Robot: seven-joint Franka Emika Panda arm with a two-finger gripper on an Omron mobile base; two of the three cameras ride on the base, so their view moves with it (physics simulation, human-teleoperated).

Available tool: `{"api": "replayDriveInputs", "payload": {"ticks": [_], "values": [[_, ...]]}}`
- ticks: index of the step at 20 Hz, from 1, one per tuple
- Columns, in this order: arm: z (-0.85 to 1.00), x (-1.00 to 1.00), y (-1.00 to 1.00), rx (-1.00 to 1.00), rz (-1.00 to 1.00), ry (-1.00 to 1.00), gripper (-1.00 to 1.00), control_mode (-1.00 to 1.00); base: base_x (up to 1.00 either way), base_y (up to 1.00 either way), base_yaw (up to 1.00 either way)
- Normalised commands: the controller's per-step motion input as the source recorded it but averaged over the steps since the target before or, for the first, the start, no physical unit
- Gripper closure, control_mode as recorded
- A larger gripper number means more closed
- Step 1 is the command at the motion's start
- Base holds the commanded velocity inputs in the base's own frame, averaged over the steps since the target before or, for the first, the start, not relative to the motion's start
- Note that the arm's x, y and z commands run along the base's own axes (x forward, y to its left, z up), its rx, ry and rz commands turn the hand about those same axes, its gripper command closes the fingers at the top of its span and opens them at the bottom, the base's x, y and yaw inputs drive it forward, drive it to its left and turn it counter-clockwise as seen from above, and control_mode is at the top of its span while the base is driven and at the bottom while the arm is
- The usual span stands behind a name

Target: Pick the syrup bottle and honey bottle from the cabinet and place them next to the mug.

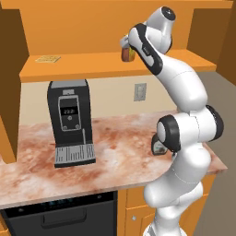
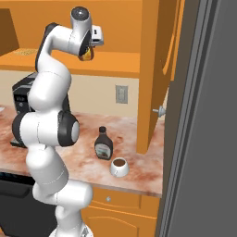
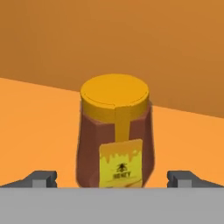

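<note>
Standing already beside the mug (image 2: 119, 167) on the surface (image 2: 139, 176), lower centre, the syrup bottle (image 2: 103, 144) is done; the honey bottle (image 3: 114, 138) is waiting on the cabinet (image 1: 110, 64) shelf, upper frame, between the fingertips (image 3: 41, 179) of the released hand (image 3: 112, 180), not yet grasped.

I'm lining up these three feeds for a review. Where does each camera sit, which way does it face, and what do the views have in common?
Left base view: behind the arm to its left, facing the coffee machine, counter and cabinet shelf; the arm rises at lower right.
Right base view: behind to its right, facing the syrup bottle and mug; the arm rises at lower left.
Hand view: on the hand, facing the honey bottle between the open gripper tips.
Shared: both base views show the honey bottle on the shelf.
</note>
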Motion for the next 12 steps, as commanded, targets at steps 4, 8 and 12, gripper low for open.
{"api": "replayDriveInputs", "payload": {"ticks": [4, 8, 12], "values": [[0.0, 0.02, 0.1, 0.0, 0.03, 0.0, -1.0, -1.0, 0.0, 0.0, 0.0], [-0.02, 0.07, 0.03, 0.0, 0.02, 0.0, -1.0, -1.0, 0.0, 0.0, 0.0], [-0.01, 0.14, 0.0, 0.0, 0.0, 0.0, -1.0, -1.0, 0.0, 0.0, 0.0]]}}
